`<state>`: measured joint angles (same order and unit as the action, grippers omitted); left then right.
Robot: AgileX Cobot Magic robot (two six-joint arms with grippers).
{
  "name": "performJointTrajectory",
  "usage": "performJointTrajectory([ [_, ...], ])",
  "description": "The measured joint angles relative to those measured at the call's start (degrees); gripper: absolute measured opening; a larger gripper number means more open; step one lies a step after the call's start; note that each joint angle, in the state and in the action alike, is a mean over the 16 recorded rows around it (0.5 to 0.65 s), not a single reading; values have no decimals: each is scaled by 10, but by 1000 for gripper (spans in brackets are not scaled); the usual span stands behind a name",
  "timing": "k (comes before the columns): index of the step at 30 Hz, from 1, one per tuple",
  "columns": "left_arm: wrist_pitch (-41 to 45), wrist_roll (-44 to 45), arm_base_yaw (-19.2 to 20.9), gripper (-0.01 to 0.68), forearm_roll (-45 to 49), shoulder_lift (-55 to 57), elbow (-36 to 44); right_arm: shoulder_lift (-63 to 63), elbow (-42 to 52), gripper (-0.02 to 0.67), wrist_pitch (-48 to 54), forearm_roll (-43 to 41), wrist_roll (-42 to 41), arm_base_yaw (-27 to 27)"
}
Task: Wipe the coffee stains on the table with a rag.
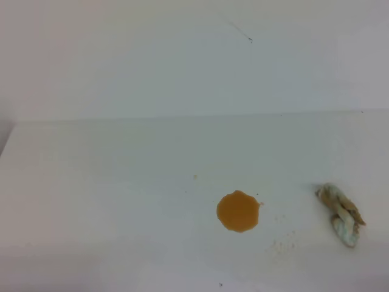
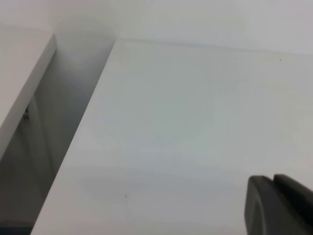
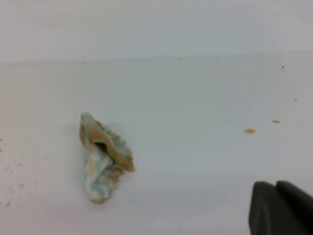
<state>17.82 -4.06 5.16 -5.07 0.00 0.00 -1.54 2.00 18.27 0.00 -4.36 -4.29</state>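
Right wrist, rag (image 3: 102, 159) left of jaws — apart

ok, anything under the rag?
Only the white table shows around the rag; the coffee stain lies apart, uncovered. Whatever's beneath the crumpled wad is hidden.

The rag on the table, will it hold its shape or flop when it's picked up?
The rag is a crumpled, twisted wad, so it will probably sag and partly unfold when lifted. It looks light, likely sliding easily on the smooth table. Its tan staining suggests it may be damp, though that's unclear.
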Motion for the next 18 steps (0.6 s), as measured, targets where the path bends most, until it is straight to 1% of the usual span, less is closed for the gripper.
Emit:
performJointTrajectory([
  [18, 0, 0, 0, -2, 0, 0, 0, 0, 0, -3, 0, 0, 0, 0],
])
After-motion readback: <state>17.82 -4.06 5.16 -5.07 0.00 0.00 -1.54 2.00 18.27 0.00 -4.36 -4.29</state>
